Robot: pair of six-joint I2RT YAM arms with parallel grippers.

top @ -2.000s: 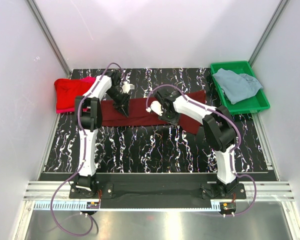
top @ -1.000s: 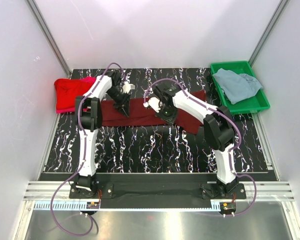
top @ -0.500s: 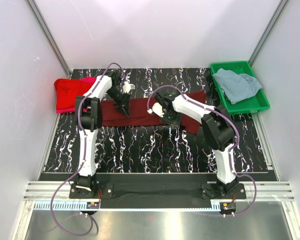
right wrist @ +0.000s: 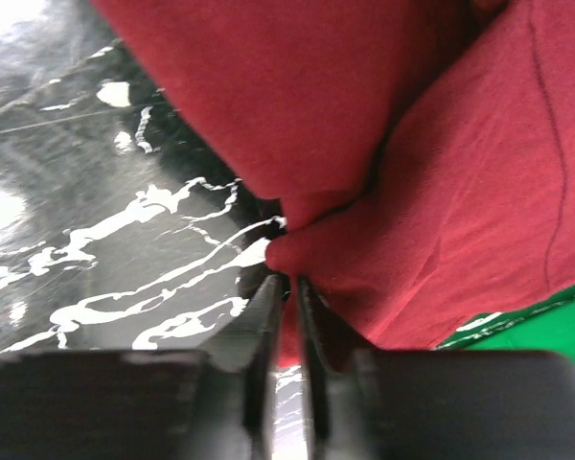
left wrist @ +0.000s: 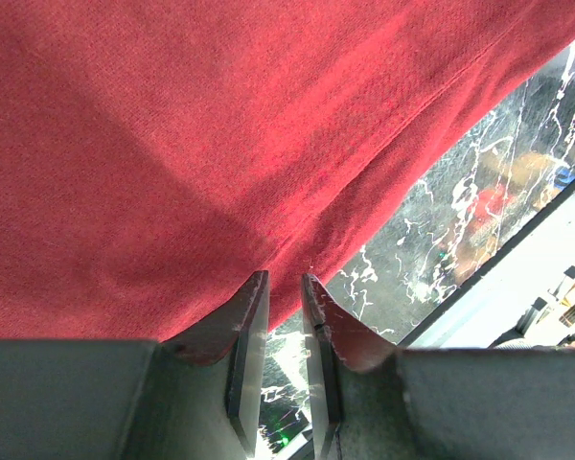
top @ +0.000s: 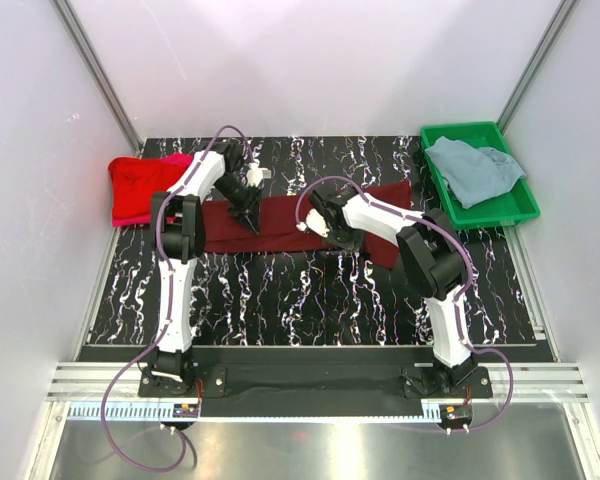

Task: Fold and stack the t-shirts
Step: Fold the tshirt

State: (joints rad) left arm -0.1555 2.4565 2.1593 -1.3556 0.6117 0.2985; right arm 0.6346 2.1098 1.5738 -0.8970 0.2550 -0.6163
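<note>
1. Desk [top: 280, 290]: black top with white marble veining, carrying all items below.

2. Left arm [top: 175, 280] and right arm [top: 445, 300]: white and black, bases at the near edge. Both reach in over the middle of the desk.

3. Dark maroon t-shirt [top: 280, 225]: task item. It lies as a long flat band across the centre of the desk. Its left end is near the red shirt, and its right end lies near the tray.

4. Green tray [top: 495, 207]: plastic, at the far right corner of the desk.

5. Grey-blue t-shirt [top: 472, 168]: task item, lying crumpled inside the green tray.

6. Bright red t-shirt [top: 138, 185]: task item, folded, at the far left of the desk and resting on top of the pink one.

7. Pink t-shirt [top: 177, 160]: task item, under the red shirt, with only its edges showing.

8. Left end effector [top: 250, 218]: set on the left part of the maroon band, at its near side. In the left wrist view its fingers [left wrist: 244, 326] stand narrowly apart with the shirt's hem just beyond the tips, not clamped on the dark maroon t-shirt.

9. Right end effector [top: 332, 232]: set on the near edge of the maroon band, around its middle. In the right wrist view its fingers [right wrist: 265, 316] are almost together, pinching a bunched fold of the dark maroon t-shirt. Cloth shows in the slit between them.
</note>
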